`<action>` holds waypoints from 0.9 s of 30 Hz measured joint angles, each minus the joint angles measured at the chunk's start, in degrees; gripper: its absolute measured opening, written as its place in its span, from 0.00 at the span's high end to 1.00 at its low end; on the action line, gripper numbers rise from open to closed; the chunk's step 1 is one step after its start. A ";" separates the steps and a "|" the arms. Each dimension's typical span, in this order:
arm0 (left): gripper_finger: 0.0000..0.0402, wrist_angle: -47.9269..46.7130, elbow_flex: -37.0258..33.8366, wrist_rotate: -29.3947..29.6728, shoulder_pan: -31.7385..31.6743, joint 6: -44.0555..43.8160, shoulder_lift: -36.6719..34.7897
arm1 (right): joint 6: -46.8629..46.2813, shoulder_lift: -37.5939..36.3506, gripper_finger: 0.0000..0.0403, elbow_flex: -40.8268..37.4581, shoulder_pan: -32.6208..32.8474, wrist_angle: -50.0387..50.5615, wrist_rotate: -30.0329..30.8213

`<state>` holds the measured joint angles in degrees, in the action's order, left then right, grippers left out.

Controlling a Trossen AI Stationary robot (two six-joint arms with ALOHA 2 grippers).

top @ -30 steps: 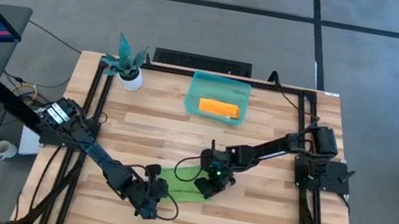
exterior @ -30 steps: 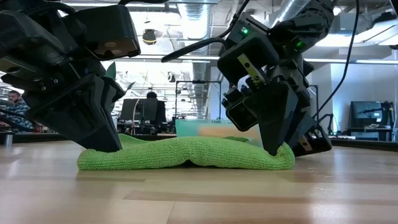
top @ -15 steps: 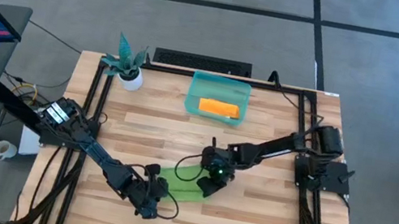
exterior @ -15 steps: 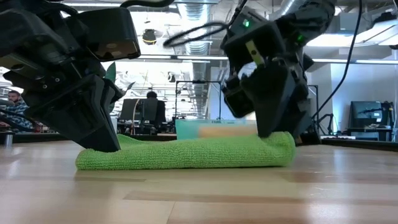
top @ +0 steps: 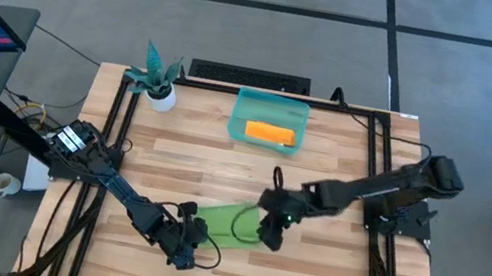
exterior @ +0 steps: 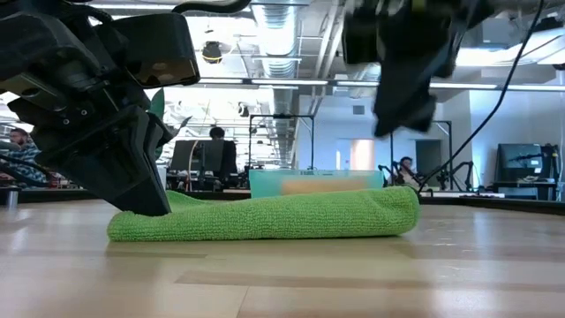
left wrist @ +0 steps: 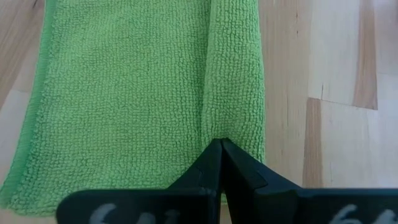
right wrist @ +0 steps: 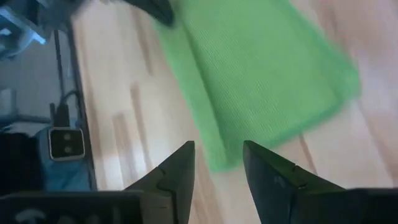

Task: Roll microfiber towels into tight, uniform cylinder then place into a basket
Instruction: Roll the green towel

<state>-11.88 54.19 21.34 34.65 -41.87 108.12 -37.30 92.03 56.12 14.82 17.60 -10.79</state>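
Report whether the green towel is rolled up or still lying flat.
Partly rolled. The green towel lies mostly flat on the table, with one edge turned into a thick fold that the shut left gripper pinches; no cylinder yet.

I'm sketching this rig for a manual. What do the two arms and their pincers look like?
Both arms are dark, jointed links with black cables looped along them. The right arm carries a small green light near its wrist. The left pincer has two black wedge-shaped fingers tapering to thin tips; the right pincer has matching black fingers. White lettering marks each wrist block.
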 joint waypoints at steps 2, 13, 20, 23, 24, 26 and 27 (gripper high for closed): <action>1.00 0.00 0.00 0.00 0.00 -0.02 0.00 | 2.01 -0.86 0.61 0.02 2.90 -2.82 5.59; 1.00 0.01 -0.02 -0.04 0.02 -0.98 0.00 | 5.88 5.34 0.79 0.07 7.02 -9.20 2.51; 1.00 0.07 -0.02 -0.03 0.02 -1.05 0.00 | 5.38 10.83 0.96 0.07 4.81 -13.50 -4.43; 1.00 0.07 -0.02 -0.08 0.02 -1.05 -0.01 | 4.34 11.97 0.96 0.11 4.07 -13.68 -5.06; 1.00 0.07 -0.02 -0.07 0.02 -1.05 0.00 | 4.08 12.35 0.97 0.11 3.86 -13.44 -5.02; 1.00 0.07 -0.02 -0.07 0.02 -1.05 0.00 | 3.89 12.49 0.98 0.05 3.48 -13.10 -3.99; 1.00 0.07 -0.02 -0.07 0.02 -1.05 0.00 | 3.87 12.43 0.99 0.08 3.21 -13.37 -3.38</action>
<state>-11.81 54.17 21.28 34.68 -42.92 108.12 -33.43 104.46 56.20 18.03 4.22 -14.18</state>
